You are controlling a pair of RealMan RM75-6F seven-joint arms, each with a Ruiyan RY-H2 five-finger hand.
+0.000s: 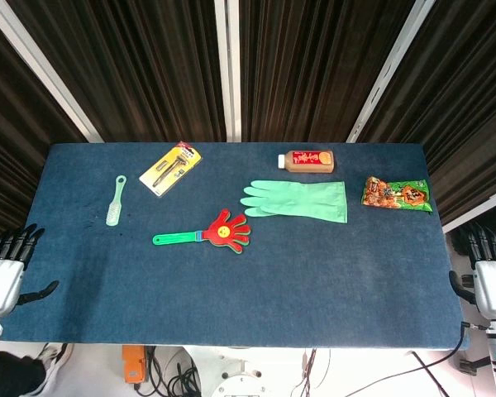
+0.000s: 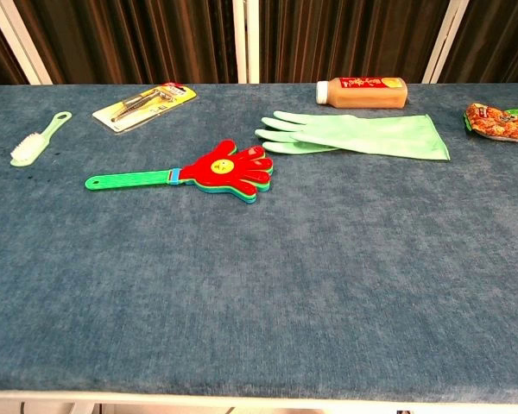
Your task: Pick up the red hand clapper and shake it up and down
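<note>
I see the wide bench (image 1: 231, 298) covered in dark blue cloth filling both views, with dark curtains behind it. My left hand (image 1: 4, 269) sits off the bench's left edge in the head view, its black fingers (image 1: 16, 240) spread apart and holding nothing, thumb sticking out toward the bench. My right hand (image 1: 492, 269) sits off the right edge, fingers (image 1: 488, 244) straight and apart, nothing in it either. Neither hand shows in the chest view.

The biggest thing on the cloth is a mint-green rubber glove (image 1: 302, 200) lying flat, its fingers pointing left, right of centre toward the far side. Just left of and nearer than the glove's fingertips lies the red hand clapper (image 1: 223, 231), a red plastic palm with a yellow face on it and a long green handle stretching left; it rests flat on the bench, well apart from both my hands. In the chest view its red palm sits stacked over a green layer.

Beyond the glove lies an orange bottle with a red label and white cap (image 1: 307, 160) on its side. At far left of centre is a yellow blister pack holding a dark tool (image 1: 171, 168), tilted. At the right end sits a green and orange snack packet (image 1: 397, 194). Toward the left is a small pale green brush (image 1: 116, 201)
</note>
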